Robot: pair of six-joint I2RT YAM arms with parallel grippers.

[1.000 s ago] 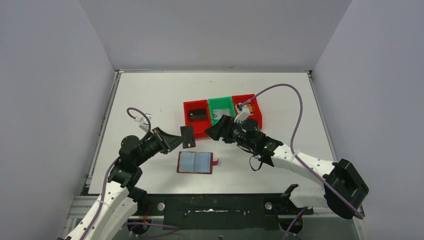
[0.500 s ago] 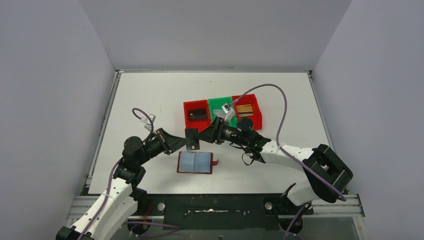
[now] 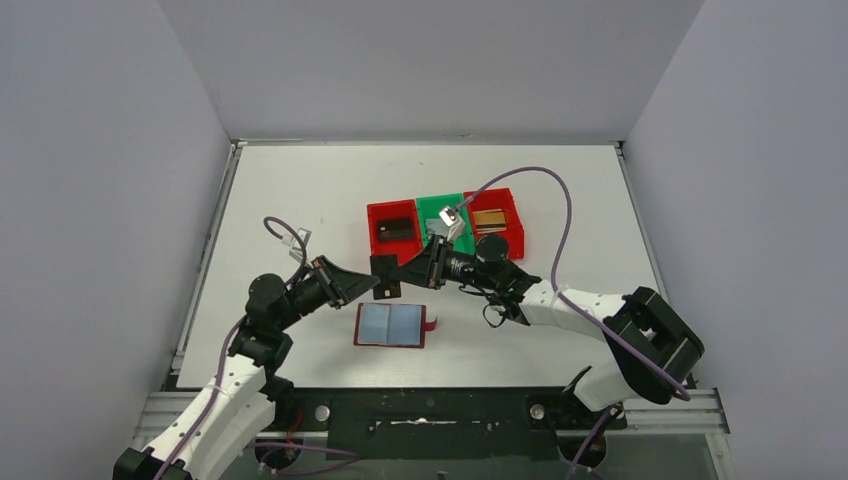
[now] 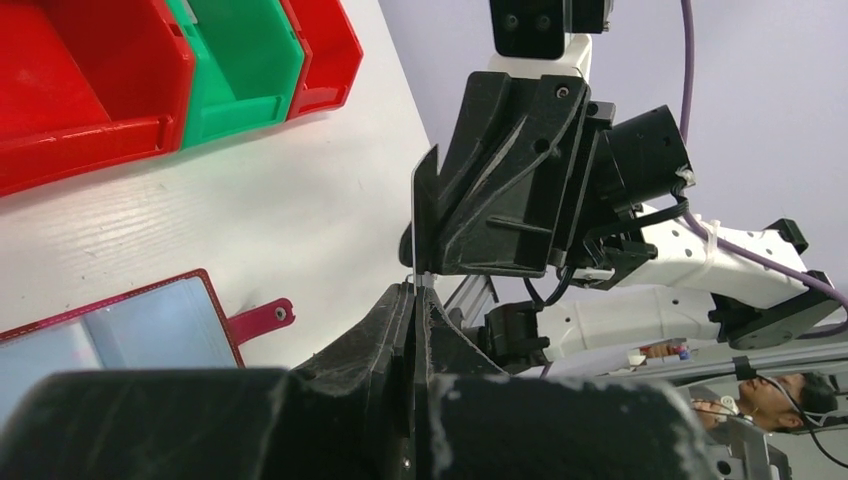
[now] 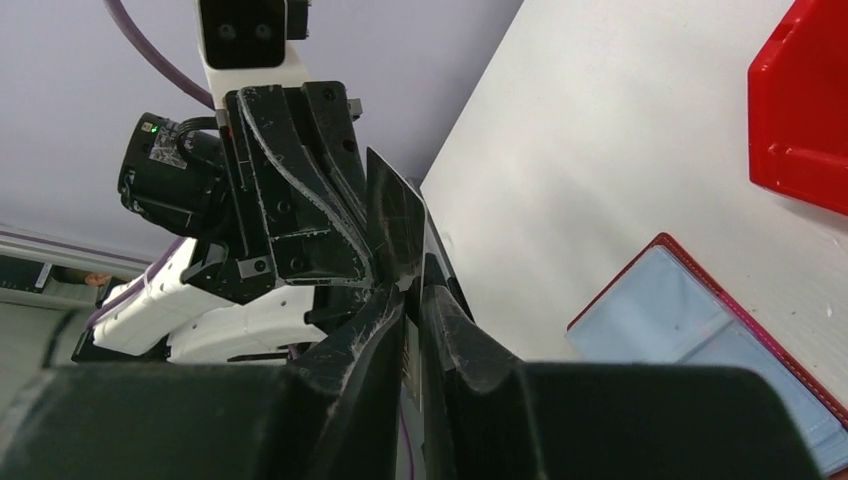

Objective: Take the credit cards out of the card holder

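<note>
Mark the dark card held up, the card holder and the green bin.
dark card (image 3: 384, 270): top external view, middle of its face.
card holder (image 3: 375, 322): top external view, left blue-grey sleeve.
green bin (image 3: 430, 208): top external view, bare inside.

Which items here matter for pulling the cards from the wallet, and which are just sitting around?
Job: dark rectangular plastic card pinched by left fingers and right fingers; open dark red leather-like wallet; gold card and second dark card, already binned; left red plastic bin, green plastic bin, right red plastic bin.
Lying about: purple cables.
</note>
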